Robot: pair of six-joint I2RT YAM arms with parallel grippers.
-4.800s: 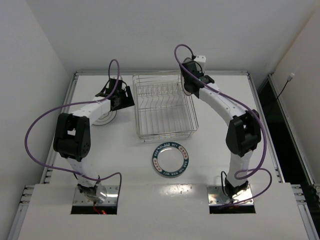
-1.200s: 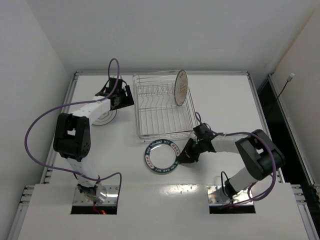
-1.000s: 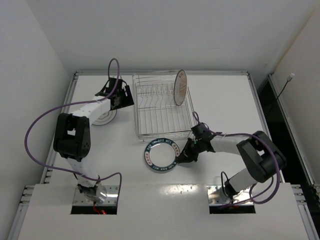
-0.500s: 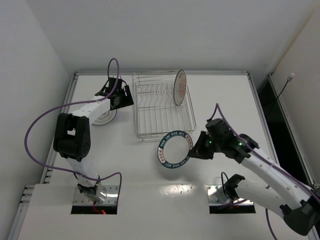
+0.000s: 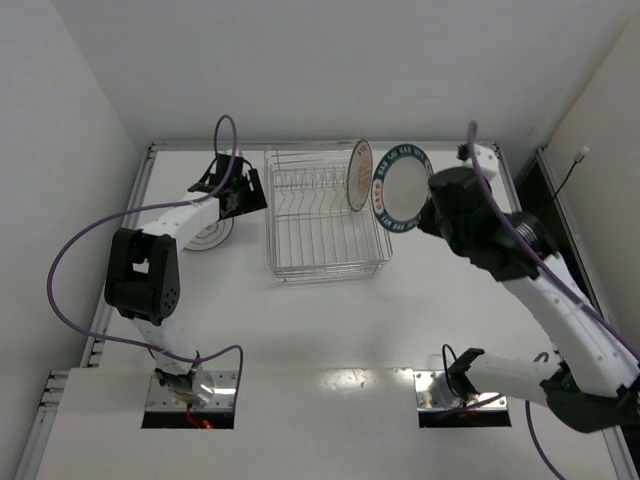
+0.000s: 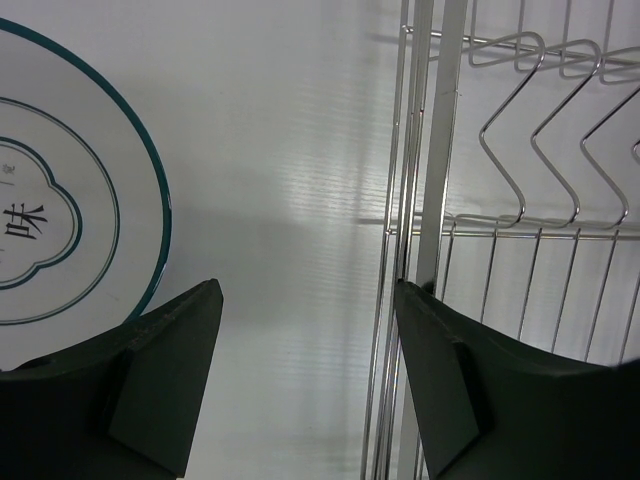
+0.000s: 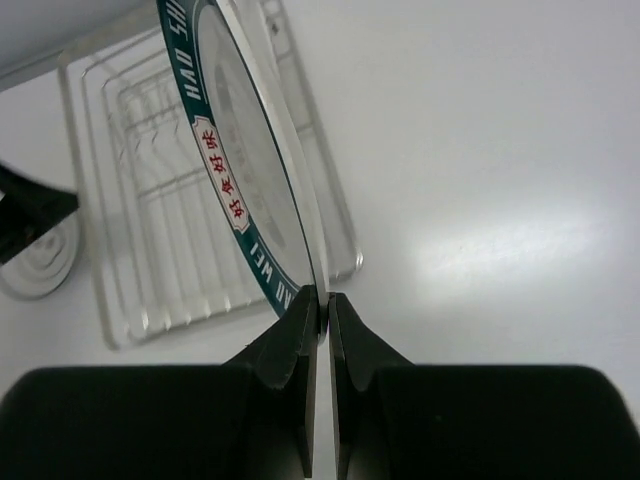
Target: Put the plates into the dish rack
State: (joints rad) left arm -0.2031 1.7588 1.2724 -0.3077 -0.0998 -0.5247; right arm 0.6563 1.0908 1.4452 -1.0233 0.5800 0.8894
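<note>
The view from above shows the rectangular silver wire dish rack [image 5: 325, 225] in the middle of the white table [image 5: 450, 300], and the right arm reaches high beside its far right corner. The right gripper [image 7: 321, 303] is closed tight on the edge of the round plate with a dark blue lettered rim [image 5: 400, 188]. This plate hangs in the air on edge, with its face turned toward the camera. It is just to the right of the round white plate with an orange sunburst centre [image 5: 360, 175], which stands on edge in the back right part of the rack. From above these two plates look side by side, but I cannot tell if they touch. From above the grip itself is hidden behind the wrist. Only the right wrist camera shows it: two dark fingers [image 7: 290, 340] press the thin rim from both sides, the rack lies well below the plate, and there are red marks in the blue band. The left gripper [image 5: 235, 190] hovers to the left of the rack, over the round white plate with grey markings [image 5: 205, 235], which lies flat on the table. The left wrist camera shows its jaws standing wide apart, with bare table and, by the right finger, the rack's edge wires between them. That plate is at the left of this view, with a thin teal line around it and a black written character, and the wire wall of the rack is at the right.
</note>
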